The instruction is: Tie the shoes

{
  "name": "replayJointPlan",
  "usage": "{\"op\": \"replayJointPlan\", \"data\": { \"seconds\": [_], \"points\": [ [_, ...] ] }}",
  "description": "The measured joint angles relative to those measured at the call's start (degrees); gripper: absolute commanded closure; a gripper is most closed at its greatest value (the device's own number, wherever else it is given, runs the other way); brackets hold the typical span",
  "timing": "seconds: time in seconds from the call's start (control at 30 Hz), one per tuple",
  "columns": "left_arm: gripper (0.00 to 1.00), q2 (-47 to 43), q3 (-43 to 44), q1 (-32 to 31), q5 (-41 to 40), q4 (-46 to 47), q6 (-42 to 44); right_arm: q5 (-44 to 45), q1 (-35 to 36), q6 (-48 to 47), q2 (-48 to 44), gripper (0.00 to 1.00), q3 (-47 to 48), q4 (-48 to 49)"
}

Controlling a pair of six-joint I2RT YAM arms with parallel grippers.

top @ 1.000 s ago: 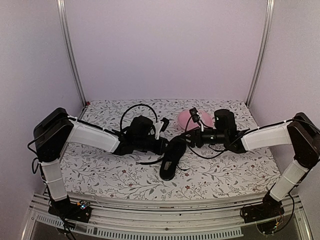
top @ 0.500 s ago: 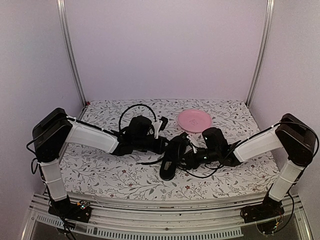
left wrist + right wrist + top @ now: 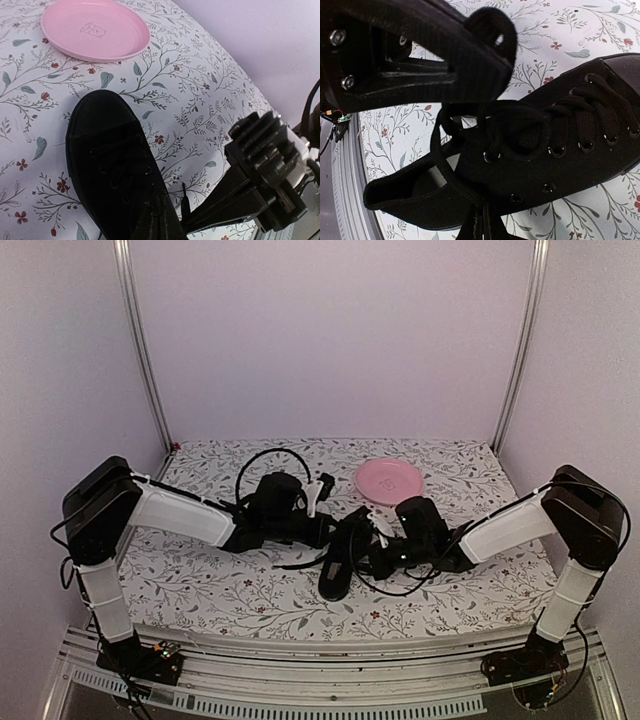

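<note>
Between the closed left and right jaws lies the black shoe [image 3: 336, 575]

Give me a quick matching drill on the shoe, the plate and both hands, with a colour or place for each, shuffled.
Things:
1. shoe
2. plate
3. left hand
4. right hand

Descriptions:
a. pink, beyond the shoe
b. shut, at the shoe's right side
c. black, lying between the two hands
d. shut, at the shoe's left side

Pairs: 1-c, 2-a, 3-d, 4-b
</note>
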Motion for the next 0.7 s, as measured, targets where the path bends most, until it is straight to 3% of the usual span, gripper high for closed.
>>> {"op": "replayJointPlan", "data": {
  "seconds": [0.43,0.63,0.7],
  "points": [
    [1.0,-2.6,-4.33,0.0,3.3,5.03,0.11,8.46,-0.13,4.17,-7.06,0.98,-0.15,-5.95],
    [1.0,-5.33,-11.04,0.0,6.69,11.04,0.24,8.44,-0.13,5.42,-7.3,0.98,-0.35,-8.44],
    [0.94,-5.79,-12.81,0.0,7.76,12.44,0.24,8.44,-0.13,5.97,-7.3,0.98,-0.37,-8.9]
  ]
}}
